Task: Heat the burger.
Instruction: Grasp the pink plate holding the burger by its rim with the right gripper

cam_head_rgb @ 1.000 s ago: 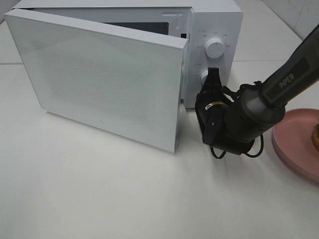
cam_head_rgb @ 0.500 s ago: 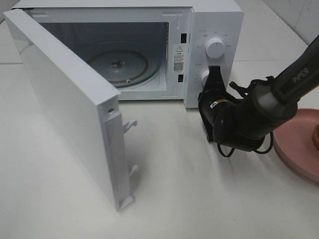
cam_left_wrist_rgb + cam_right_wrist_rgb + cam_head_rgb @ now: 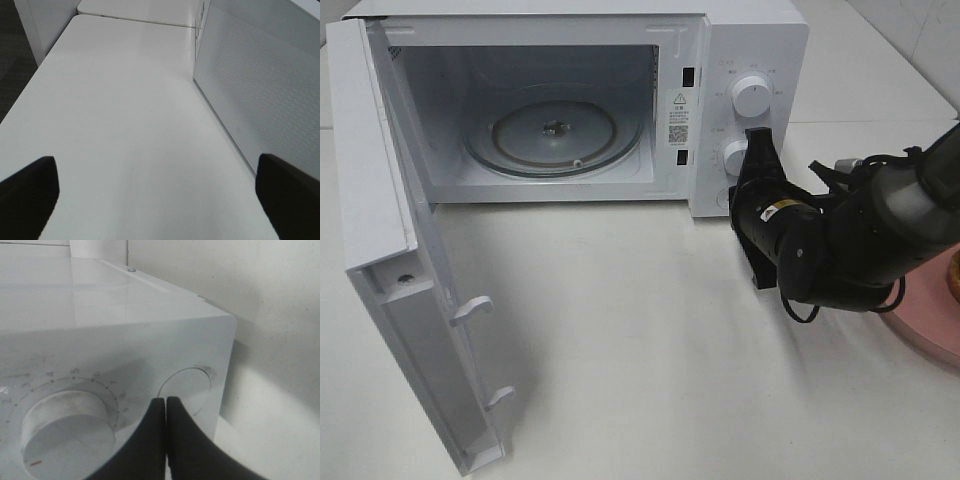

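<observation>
The burger [image 3: 954, 283] shows only as a golden-brown sliver at the right edge of the exterior view, on the pink plate [image 3: 918, 325]. The white microwave [image 3: 750, 40] stands open, its door [image 3: 380, 250] swung far left, and the glass turntable [image 3: 555, 130] inside is bare. My right gripper [image 3: 757, 143] is shut and empty, with its tip just in front of the control panel. In the right wrist view its fingers [image 3: 165, 407] are pressed together before a round button [image 3: 186, 389], beside a dial [image 3: 65, 432]. My left gripper [image 3: 160, 192] is open and empty over the table.
The open door juts out over the front left of the table. Two round knobs [image 3: 752, 95] [image 3: 734, 155] sit on the microwave's panel. The door's outer face [image 3: 260, 90] shows beside the left gripper. The right arm [image 3: 880, 230] lies between the microwave and the plate.
The microwave door has swung from nearly shut to wide open on the left. My right gripper has shifted slightly right along the front of the panel.
</observation>
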You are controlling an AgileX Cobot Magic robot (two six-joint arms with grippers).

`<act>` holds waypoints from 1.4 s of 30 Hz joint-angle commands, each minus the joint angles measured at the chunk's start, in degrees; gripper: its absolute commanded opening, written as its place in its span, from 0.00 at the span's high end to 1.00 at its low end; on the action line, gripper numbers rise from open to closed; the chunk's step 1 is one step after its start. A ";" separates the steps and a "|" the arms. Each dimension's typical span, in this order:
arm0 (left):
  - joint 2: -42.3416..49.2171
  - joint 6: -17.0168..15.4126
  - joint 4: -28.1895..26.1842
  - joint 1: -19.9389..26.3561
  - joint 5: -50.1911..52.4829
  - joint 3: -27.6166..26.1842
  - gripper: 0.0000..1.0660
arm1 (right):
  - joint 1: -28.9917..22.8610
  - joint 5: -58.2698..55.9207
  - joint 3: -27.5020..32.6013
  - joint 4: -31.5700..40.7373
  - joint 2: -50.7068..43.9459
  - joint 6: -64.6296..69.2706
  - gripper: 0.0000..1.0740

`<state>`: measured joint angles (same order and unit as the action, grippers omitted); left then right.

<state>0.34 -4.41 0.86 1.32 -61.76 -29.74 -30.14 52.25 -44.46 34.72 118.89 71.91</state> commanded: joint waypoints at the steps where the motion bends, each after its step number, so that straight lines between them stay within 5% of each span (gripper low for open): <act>1: 0.86 -0.06 -0.11 -0.06 0.57 0.11 0.06 | 0.00 0.23 1.55 -1.26 -1.55 -1.15 1.00; 19: 0.86 -0.06 -0.11 -0.06 0.57 0.11 0.06 | 0.00 -15.01 13.69 -5.73 -17.30 -16.27 1.00; 36: 0.86 -0.06 -0.11 -0.06 0.57 0.11 0.06 | 0.17 -42.11 13.87 -5.84 -27.73 -53.63 1.00; 42: 0.86 -0.06 -0.11 -0.06 0.57 0.11 0.06 | 0.17 -56.67 9.85 -8.59 -28.25 -65.32 1.00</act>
<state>0.34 -4.41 0.86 1.32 -61.76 -29.74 -30.14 -2.18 -34.26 26.81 91.16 9.05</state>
